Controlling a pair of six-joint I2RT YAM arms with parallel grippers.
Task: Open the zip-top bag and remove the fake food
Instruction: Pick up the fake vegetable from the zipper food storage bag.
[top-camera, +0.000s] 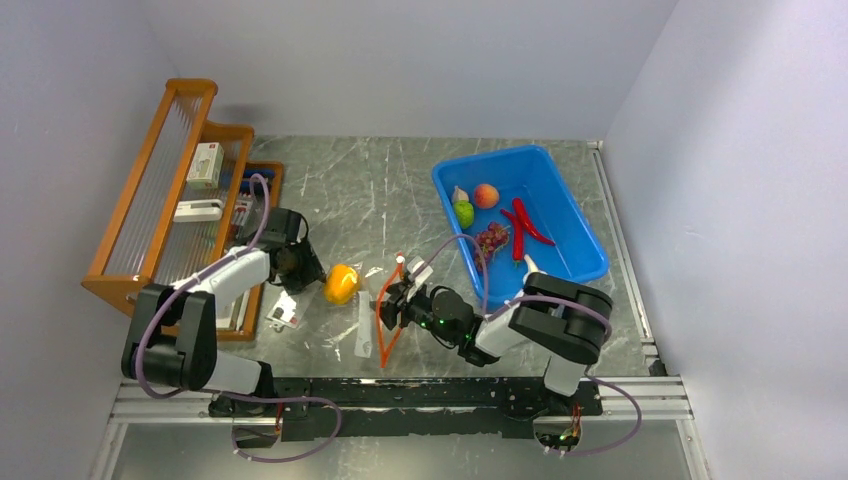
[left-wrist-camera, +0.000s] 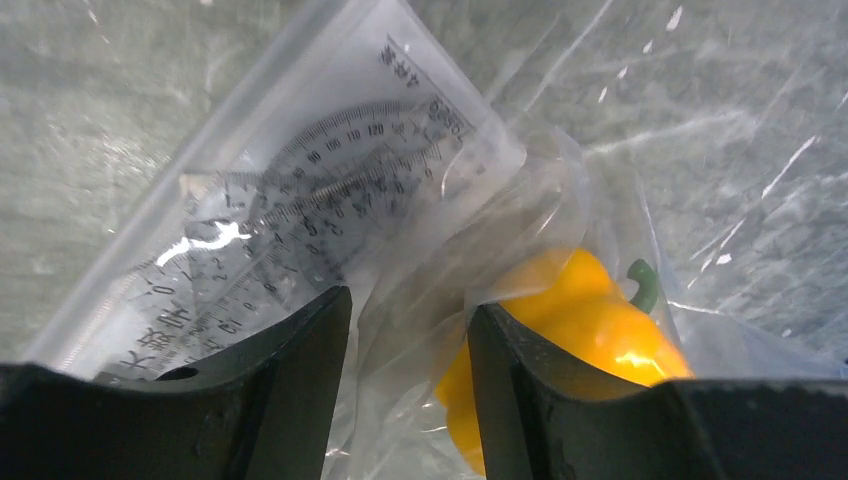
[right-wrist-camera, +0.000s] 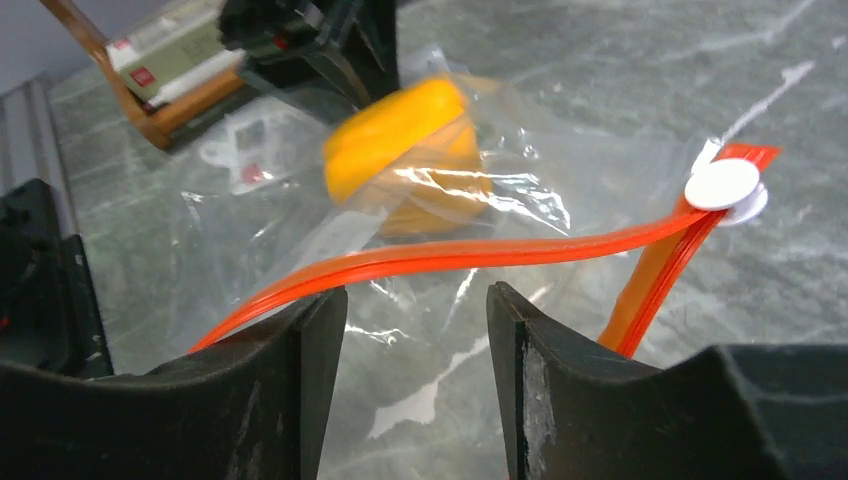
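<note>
The zip-top bag (top-camera: 372, 300) lies on the table between my arms, its orange-red zip strip (top-camera: 385, 325) spread apart. The orange-yellow bell pepper (top-camera: 341, 283) sits inside its far-left end. My left gripper (top-camera: 303, 268) is open at that end. In the left wrist view crinkled bag film (left-wrist-camera: 520, 210) lies between its jaws (left-wrist-camera: 410, 300), and the pepper (left-wrist-camera: 590, 320) is behind the right finger. My right gripper (top-camera: 392, 303) is open. In its wrist view the zip strip (right-wrist-camera: 480, 255) runs just past the fingertips (right-wrist-camera: 415, 295), with the pepper (right-wrist-camera: 400, 140) beyond. The other fake food lies in the blue bin (top-camera: 490, 158).
The bin holds a garlic bulb (top-camera: 459, 194), a peach (top-camera: 486, 195), a lime (top-camera: 464, 212), grapes (top-camera: 490, 238) and red chillies (top-camera: 525, 230). A wooden rack (top-camera: 150, 200) with boxes stands at the left. A clear protractor sleeve (left-wrist-camera: 300, 200) and a small white card packet (top-camera: 283, 313) lie near the bag.
</note>
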